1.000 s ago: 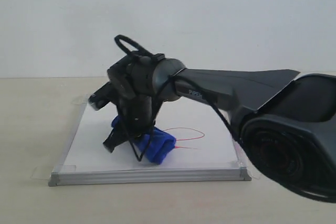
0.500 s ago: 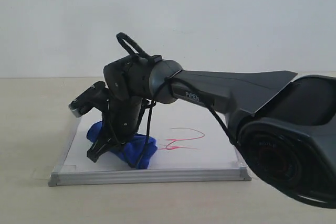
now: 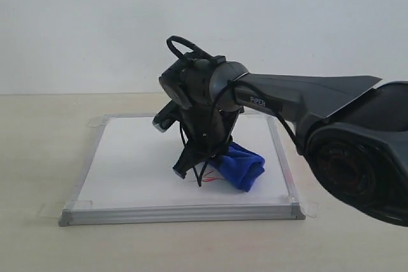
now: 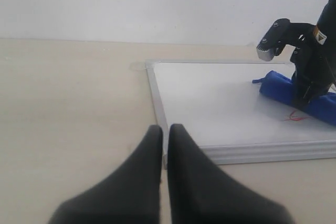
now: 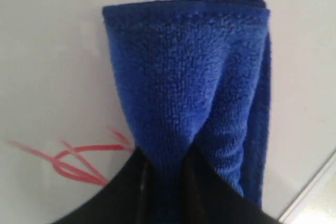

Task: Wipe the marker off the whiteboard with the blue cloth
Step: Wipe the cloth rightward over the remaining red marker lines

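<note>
While the right arm reaches across the whiteboard [image 3: 134, 164] in the exterior view, its right gripper [image 3: 193, 171] points down at the board's right half with the blue cloth [image 3: 242, 165] pinched in its jaws. The cloth lies bunched on the white surface, trailing off to the right of the fingers, near the board's right frame. A small remnant of the red marker [image 3: 210, 179] shows just beside the fingertips, toward the front edge. The board lies flat on a beige table [image 3: 38, 157].

From the left wrist view, the left gripper [image 4: 165, 129] hangs over the bare table just outside the board's silver frame, jaws pressed nearly together and holding nothing. Farther off, the cloth [image 4: 281, 88] rests on the board [image 4: 210, 103] under the other arm, with a red squiggle [image 4: 295, 118] next to it.

Close up in the right wrist view, the two dark fingers of the right gripper [image 5: 163, 174] clamp a fold of the fuzzy cloth [image 5: 194, 77], which spreads out over the board [image 5: 52, 51]. Red marker lines [image 5: 79, 161] run up to the cloth's edge beside the fingers.
</note>
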Robot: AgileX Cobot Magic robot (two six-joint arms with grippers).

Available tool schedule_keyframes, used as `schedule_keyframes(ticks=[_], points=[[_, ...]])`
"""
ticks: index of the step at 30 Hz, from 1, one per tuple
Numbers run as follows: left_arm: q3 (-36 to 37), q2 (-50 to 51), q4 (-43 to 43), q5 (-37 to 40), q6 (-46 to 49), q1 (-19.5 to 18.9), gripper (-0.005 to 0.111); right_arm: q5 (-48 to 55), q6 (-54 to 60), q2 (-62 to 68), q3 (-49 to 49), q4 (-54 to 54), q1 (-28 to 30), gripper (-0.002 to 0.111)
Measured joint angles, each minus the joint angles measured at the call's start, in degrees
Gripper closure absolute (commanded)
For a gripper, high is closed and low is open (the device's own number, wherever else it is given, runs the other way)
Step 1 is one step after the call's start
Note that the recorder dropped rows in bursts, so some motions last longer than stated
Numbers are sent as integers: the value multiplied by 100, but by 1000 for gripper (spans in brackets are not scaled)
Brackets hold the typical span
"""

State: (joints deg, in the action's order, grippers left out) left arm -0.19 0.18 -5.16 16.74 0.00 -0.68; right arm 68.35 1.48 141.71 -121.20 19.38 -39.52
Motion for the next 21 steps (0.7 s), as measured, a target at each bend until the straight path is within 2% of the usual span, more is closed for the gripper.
schedule_keyframes(ticks=[7,12,17,21], points=[[0,0,0,0,0,0,103,110,1546,-10,-19,-688,-353,108],[0,0,0,0,0,0,103,121,2241,-32,-32,-872,-675,108],[0,0,0,0,0,0,103,121,2487,-54,-32,-959,-762,108],[0,0,0,0,0,0,103,121,2049,-54,-32,-645,-738,108]])
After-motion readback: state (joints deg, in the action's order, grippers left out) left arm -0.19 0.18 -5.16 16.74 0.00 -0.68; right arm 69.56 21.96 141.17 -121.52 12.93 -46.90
